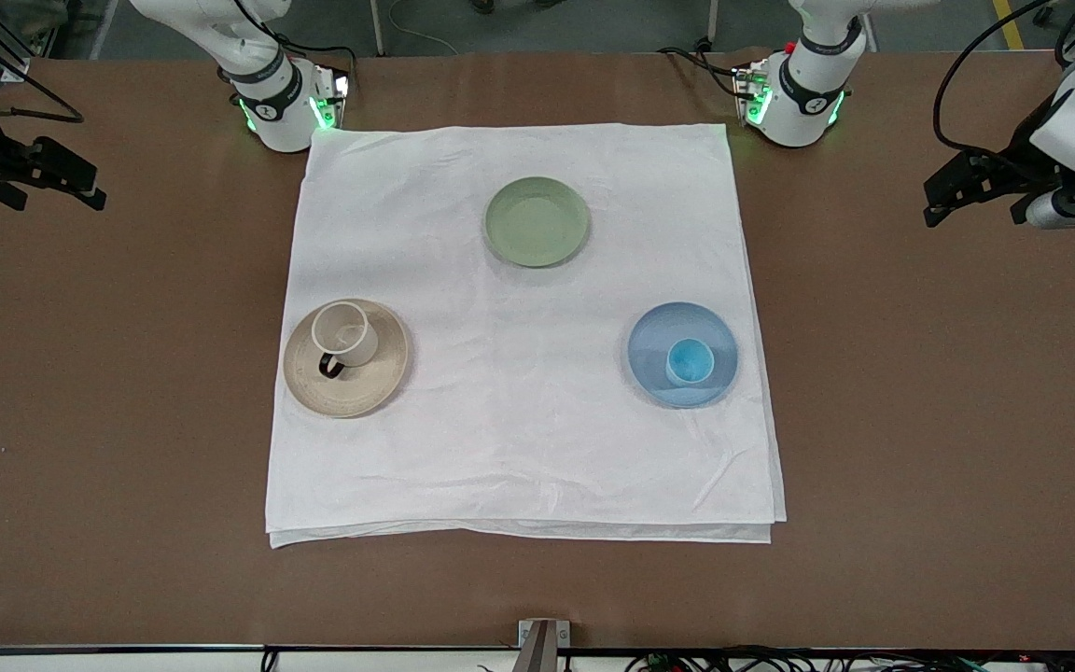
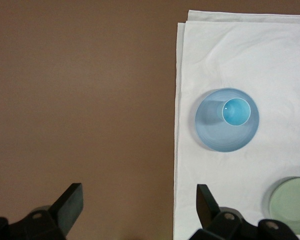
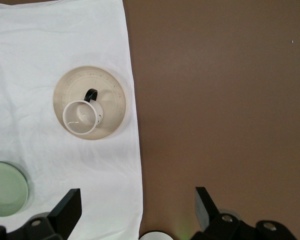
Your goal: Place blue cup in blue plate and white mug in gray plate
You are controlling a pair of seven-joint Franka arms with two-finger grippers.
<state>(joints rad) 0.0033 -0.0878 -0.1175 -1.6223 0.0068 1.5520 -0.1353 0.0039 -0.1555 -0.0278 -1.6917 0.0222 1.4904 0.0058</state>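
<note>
The blue cup (image 1: 690,361) stands upright in the blue plate (image 1: 654,338) on the white cloth, toward the left arm's end. The white mug (image 1: 344,333) stands upright on the gray plate (image 1: 381,375), toward the right arm's end, its dark handle pointing at the front camera. My left gripper (image 1: 974,210) is open and empty over bare brown table beside the cloth. My right gripper (image 1: 52,191) is open and empty over bare table at its own end. The left wrist view shows the cup (image 2: 236,111) in the plate (image 2: 212,132). The right wrist view shows the mug (image 3: 81,116) on its plate (image 3: 112,92).
An empty green plate (image 1: 537,221) lies on the white cloth (image 1: 519,429), farther from the front camera than the other two plates. It also shows in the left wrist view (image 2: 291,205) and the right wrist view (image 3: 5,189). Both arm bases stand at the cloth's corners.
</note>
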